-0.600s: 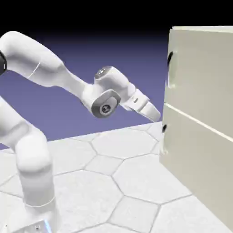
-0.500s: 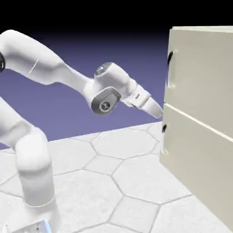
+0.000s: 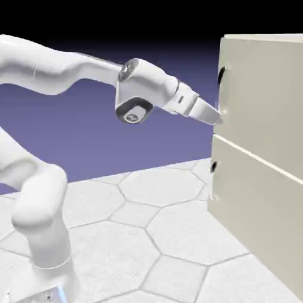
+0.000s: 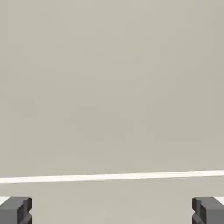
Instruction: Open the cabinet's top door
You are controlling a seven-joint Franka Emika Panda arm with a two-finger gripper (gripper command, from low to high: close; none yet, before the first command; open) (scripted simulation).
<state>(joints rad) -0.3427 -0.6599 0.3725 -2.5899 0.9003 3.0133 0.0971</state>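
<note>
The beige cabinet [image 3: 260, 177] stands at the exterior view's right. Its top door [image 3: 260, 94] carries a small dark curved handle [image 3: 221, 76] near its left edge. The lower panel [image 3: 254, 207] has its own dark handle [image 3: 213, 167]. My gripper [image 3: 216, 118] sits at the top door's lower left corner, just below the handle and above the seam between the panels. In the hand view beige panel fills the frame, with the pale seam [image 4: 112, 176] running across low down. Both grey fingertips [image 4: 15, 210] stand far apart, with nothing between them: the gripper is open.
A white floor with hexagonal tiles [image 3: 154, 225] spreads under the arm. The robot's base rises at the exterior view's lower left.
The hand has risen and moved right, from level with the seam up to the top door's lower edge. The wrist now points more level.
</note>
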